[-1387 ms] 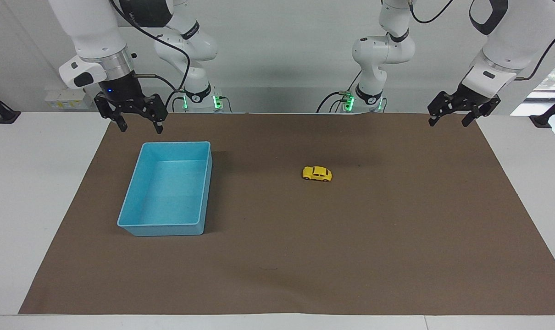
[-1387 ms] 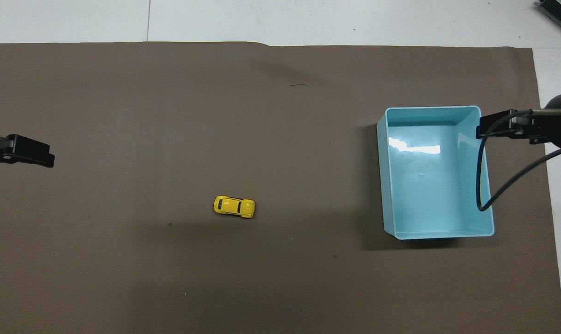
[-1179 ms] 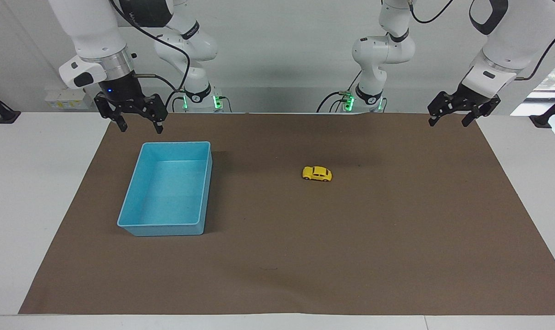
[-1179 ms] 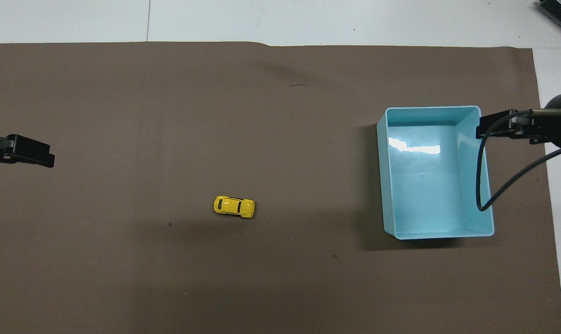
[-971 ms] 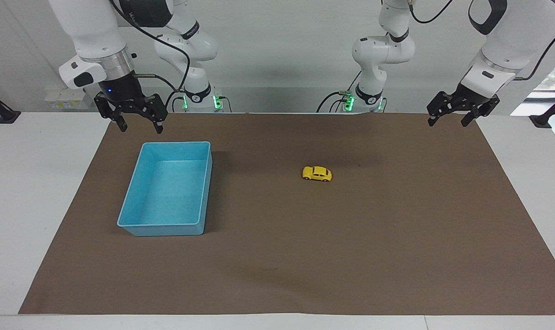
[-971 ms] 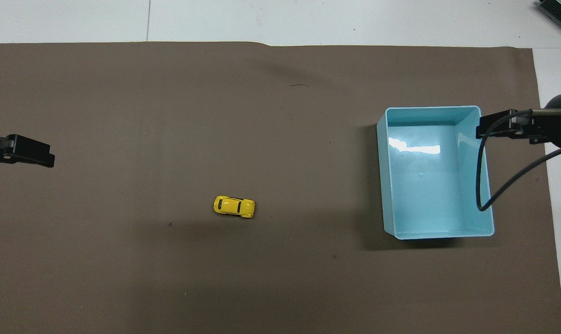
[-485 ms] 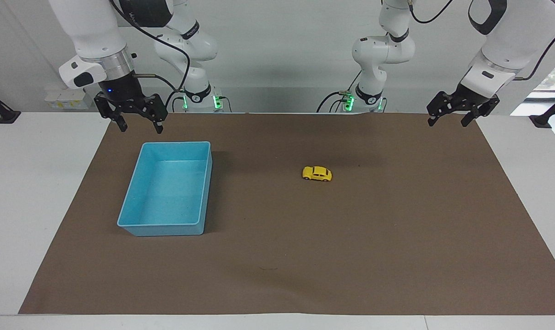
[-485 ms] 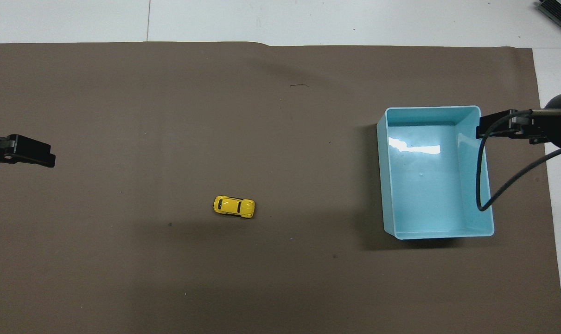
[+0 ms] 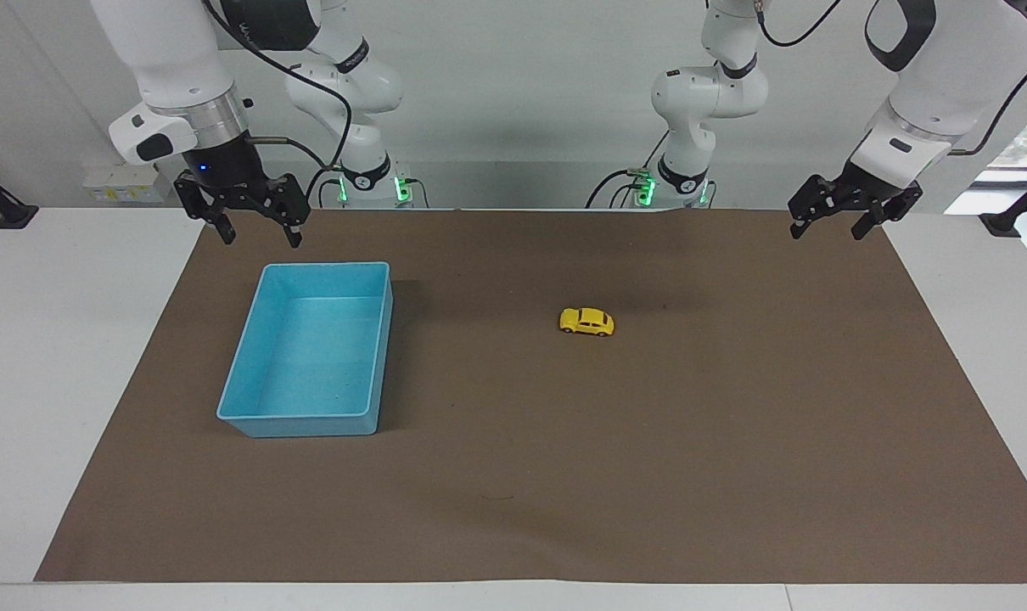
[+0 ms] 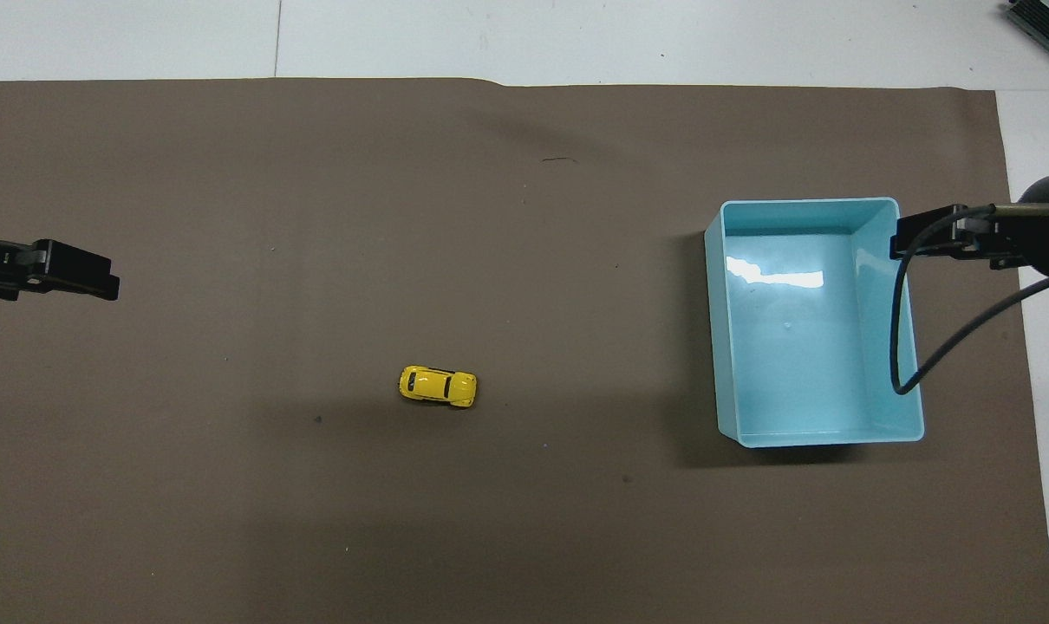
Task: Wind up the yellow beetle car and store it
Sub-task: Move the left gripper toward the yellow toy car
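Moved: only the left gripper (image 9: 826, 229), which has crept a little inward over the mat's edge at the left arm's end; everything else has stayed put.
Left gripper: raised, fingers spread, holding nothing, well apart from the car.
Right gripper (image 9: 259, 237): waiting in the air above the mat just by the bin's robot-side rim, fingers spread, holding nothing.
Yellow beetle car (image 9: 587, 322): on its wheels on the brown mat (image 9: 649, 441), about mid-table, well apart from the bin.
Light blue bin (image 9: 250, 416): toward the right arm's end, nothing inside.
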`<state>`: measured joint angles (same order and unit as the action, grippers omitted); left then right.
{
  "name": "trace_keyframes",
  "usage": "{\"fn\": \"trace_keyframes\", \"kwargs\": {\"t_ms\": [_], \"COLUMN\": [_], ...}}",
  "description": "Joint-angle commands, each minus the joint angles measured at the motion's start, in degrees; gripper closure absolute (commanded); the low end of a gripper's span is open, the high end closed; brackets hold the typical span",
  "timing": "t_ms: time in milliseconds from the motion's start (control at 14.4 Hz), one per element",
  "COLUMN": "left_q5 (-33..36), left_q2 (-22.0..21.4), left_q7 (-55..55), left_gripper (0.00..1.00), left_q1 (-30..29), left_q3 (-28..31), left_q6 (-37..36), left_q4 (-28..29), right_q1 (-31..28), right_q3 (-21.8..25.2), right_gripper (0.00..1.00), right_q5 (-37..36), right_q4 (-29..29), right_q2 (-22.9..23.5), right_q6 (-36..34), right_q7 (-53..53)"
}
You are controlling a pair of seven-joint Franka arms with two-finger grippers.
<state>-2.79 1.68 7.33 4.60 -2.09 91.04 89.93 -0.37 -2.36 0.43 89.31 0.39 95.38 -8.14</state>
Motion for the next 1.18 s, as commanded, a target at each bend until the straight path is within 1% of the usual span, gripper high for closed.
{"fn": "trace_keyframes", "kwargs": {"t_ms": [0,139,347,485,624,832,901,1109], "left_q5": [-0.63,-0.63,-0.63,-0.63,-0.81,-1.34,-1.34,-1.34], "left_q2": [-0.01,-0.01,1.74,1.83,2.71,2.98,2.63,2.80], "left_q7": [7.58,13.91,24.29,28.94,40.96,48.97,52.05,55.68], "left_gripper": [0.00,0.00,0.00,0.00,0.00,0.00,0.00,0.00], "left_q1": [2.69,3.13,4.71,5.42,6.03,6.99,8.83,10.25], "left_q3": [0.68,0.68,0.68,0.60,0.60,0.60,0.68,0.60], "left_q6": [1.07,1.16,2.47,4.66,5.72,9.93,11.51,14.86], "left_q4": [1.03,1.65,2.61,4.81,5.95,9.20,9.99,12.90], "right_q1": [-0.60,-0.60,-0.60,-0.60,-0.60,-0.60,-0.60,-0.60], "right_q3": [-0.36,-0.36,-0.36,-0.36,-0.36,-0.36,-0.36,-0.36], "right_gripper": [0.00,0.00,0.00,0.00,0.00,0.00,0.00,0.00], "right_q5": [0.89,0.89,0.89,0.89,0.89,0.89,0.89,0.89], "right_q4": [0.08,0.08,0.08,0.08,0.08,0.08,0.08,0.08], "right_q2": [-0.57,-0.57,-0.57,-0.57,-0.57,-0.57,-0.57,-0.57], "right_q6": [-0.90,-0.90,-0.90,-0.90,-0.90,-0.90,-0.90,-0.90], "right_q7": [-0.48,-0.48,-0.48,-0.48,-0.48,-0.48,-0.48,-0.48]}}
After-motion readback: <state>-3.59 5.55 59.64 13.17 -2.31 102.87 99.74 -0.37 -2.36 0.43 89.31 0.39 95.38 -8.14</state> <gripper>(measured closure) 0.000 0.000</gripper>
